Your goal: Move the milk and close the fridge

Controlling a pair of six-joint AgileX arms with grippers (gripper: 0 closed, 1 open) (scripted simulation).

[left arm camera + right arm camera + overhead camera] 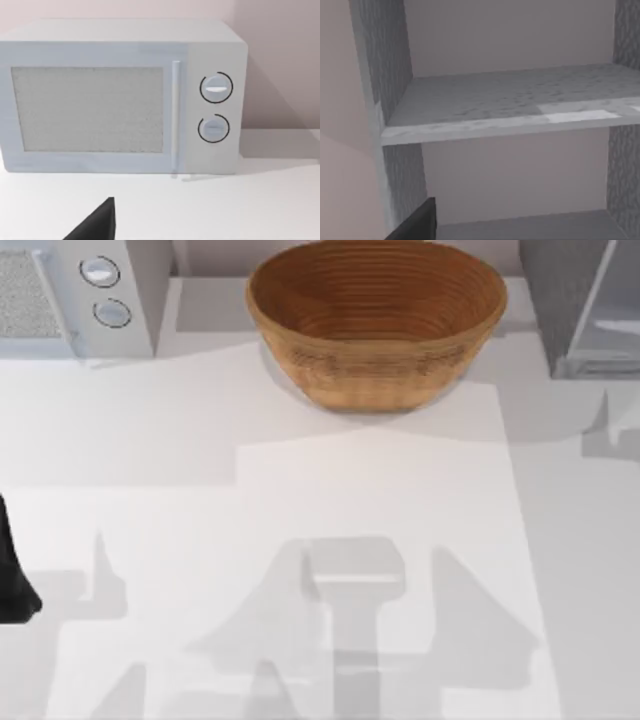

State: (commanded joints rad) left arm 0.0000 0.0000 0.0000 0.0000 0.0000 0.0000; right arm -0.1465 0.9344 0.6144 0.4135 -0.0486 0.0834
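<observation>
The fridge point(556, 300) is a grey speckled box at the table's back right, and its pale glassy door panel point(612, 318) is swung away from the front. The right wrist view looks straight into the open fridge, with a bare speckled shelf point(510, 107) between grey side walls point(385, 60). A dark part of my right gripper point(416, 224) shows close in front of the lower compartment. The milk is out of view. My left arm point(12, 575) sits at the table's left edge, and a dark part of my left gripper point(96, 225) faces the microwave.
A white microwave point(125, 97) with two round knobs stands at the back left point(100, 290). A large woven basket point(376, 320) sits at the back middle, between microwave and fridge. The white tabletop point(300, 500) stretches in front of them.
</observation>
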